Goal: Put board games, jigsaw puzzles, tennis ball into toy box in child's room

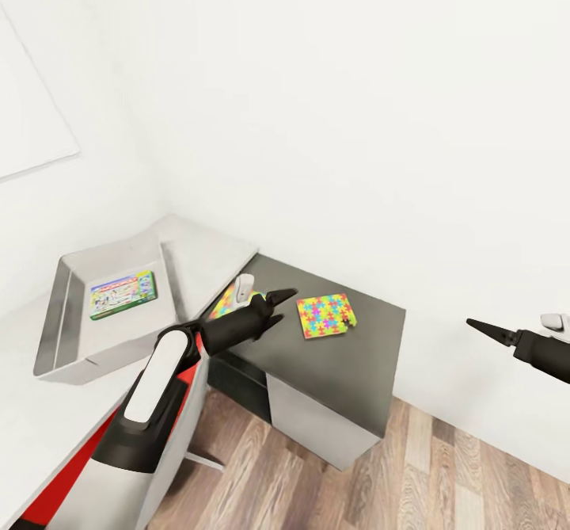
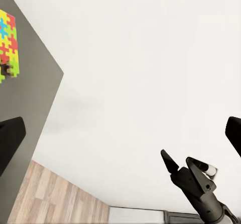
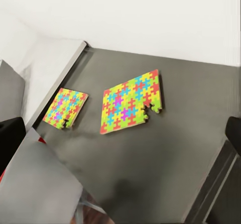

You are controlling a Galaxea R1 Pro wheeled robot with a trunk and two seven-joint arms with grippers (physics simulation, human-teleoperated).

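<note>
My left gripper (image 1: 279, 308) hovers empty, jaws apart, over the dark desk (image 1: 348, 371) at 12 o'clock; my right gripper (image 1: 481, 328) hangs at 3 o'clock, off the desk, its jaw state indeterminate. Beyond the left gripper, one puzzle (image 1: 325, 314) lies flat at 1 o'clock, a second puzzle (image 3: 65, 108) also on the grey top. At 10 o'clock the toy box (image 1: 59, 332) holds one board game (image 1: 122, 293).

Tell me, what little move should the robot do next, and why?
Probably lower the left pincer onto the nearer jigsaw puzzle. Both puzzles lie flat on the dark grey desk section, that pincer hangs open just over them, and the toy box holds only one board game.
</note>
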